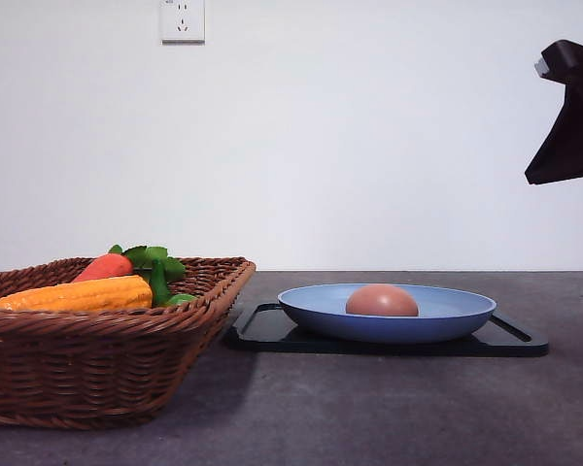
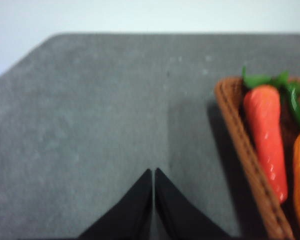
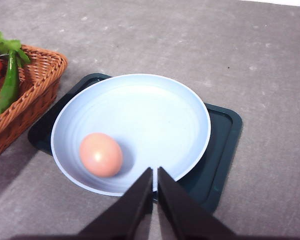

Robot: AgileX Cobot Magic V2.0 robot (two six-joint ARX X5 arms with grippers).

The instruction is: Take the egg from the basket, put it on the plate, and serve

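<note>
The reddish-brown egg (image 1: pixel 382 301) (image 3: pixel 101 154) lies in the light-blue plate (image 1: pixel 447 316) (image 3: pixel 155 115), toward the basket side. That plate rests on a flat black tray (image 1: pixel 272 330) (image 3: pixel 222 150). The dark wicker basket (image 1: pixel 97 359) (image 3: pixel 35 95) (image 2: pixel 245 160) stands at the left of the table. My right gripper (image 3: pixel 154 171) hovers above the plate's rim, shut and holding nothing; part of its arm (image 1: pixel 568 116) shows high at the right. My left gripper (image 2: pixel 153 172) is shut over bare table beside the basket.
In the basket lie an orange-red carrot (image 1: pixel 104 266) (image 2: pixel 265 135) with green leaves, a yellow-orange corn cob (image 1: pixel 78 294) and a green pod (image 3: pixel 7 87). The grey tabletop (image 1: pixel 369 408) spreads in front of the tray. A wall socket (image 1: pixel 182 19) is on the white wall behind.
</note>
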